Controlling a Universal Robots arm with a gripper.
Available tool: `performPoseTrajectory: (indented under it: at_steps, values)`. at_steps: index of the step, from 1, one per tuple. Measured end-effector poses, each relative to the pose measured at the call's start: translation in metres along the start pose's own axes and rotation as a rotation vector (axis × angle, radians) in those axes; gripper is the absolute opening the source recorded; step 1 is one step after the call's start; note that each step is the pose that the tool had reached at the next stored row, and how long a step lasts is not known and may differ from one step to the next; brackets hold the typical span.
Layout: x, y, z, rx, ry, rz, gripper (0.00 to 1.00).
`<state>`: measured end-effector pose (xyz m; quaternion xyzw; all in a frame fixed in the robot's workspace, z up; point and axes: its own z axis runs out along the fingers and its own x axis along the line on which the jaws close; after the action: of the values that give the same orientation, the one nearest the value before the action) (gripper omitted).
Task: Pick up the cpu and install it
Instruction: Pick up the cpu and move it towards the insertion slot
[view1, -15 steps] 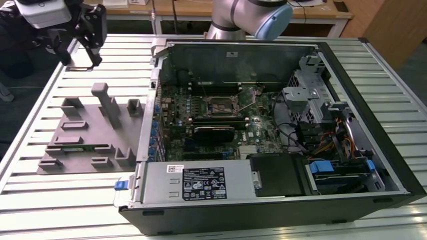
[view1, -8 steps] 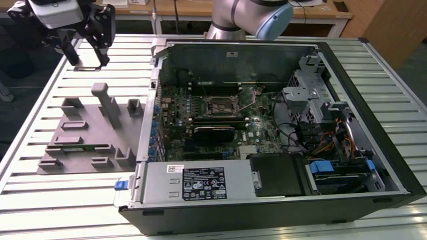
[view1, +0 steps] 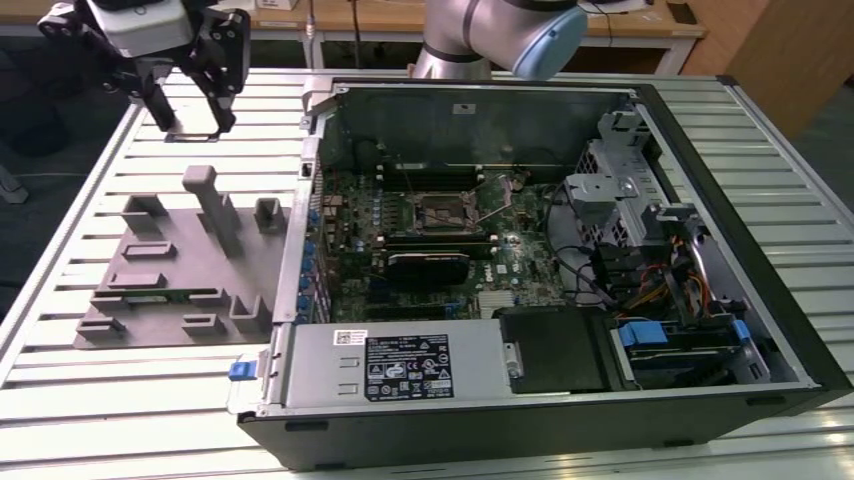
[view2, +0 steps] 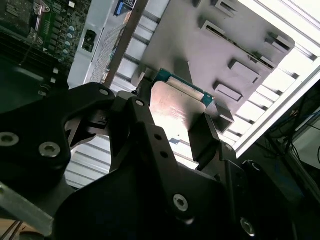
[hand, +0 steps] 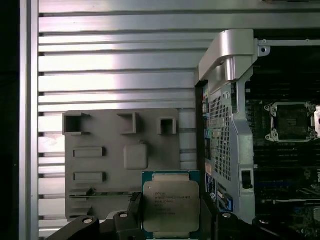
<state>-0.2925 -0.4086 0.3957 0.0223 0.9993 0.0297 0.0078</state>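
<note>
My gripper (view1: 195, 125) hangs high over the slatted table at the exterior view's far left, shut on the cpu (view1: 192, 134), which shows there as a thin flat plate between the fingertips. In the first wrist view the cpu (hand: 171, 204) is a square chip with a silvery top and a teal rim, clamped between two black fingers (hand: 134, 210). The second wrist view shows the cpu (view2: 176, 100) from behind the black gripper body. The open motherboard socket (view1: 441, 210) (hand: 292, 121) sits inside the computer case, well apart from the gripper toward the exterior view's right.
A gray fixture plate (view1: 174, 275) (hand: 120, 160) with upright pegs and pockets lies on the table below the gripper. The open computer case (view1: 320, 110) has a raised metal wall beside it. Memory slots flank the socket, with cables and a drive cage (view1: 607, 200) well off to the right.
</note>
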Motion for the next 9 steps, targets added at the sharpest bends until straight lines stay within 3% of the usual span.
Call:
performPoseTrajectory:
  at_steps: [9]
  values:
    - [-0.0179, 0.0008, 0.0003, 0.0001, 0.0, 0.0, 0.54]
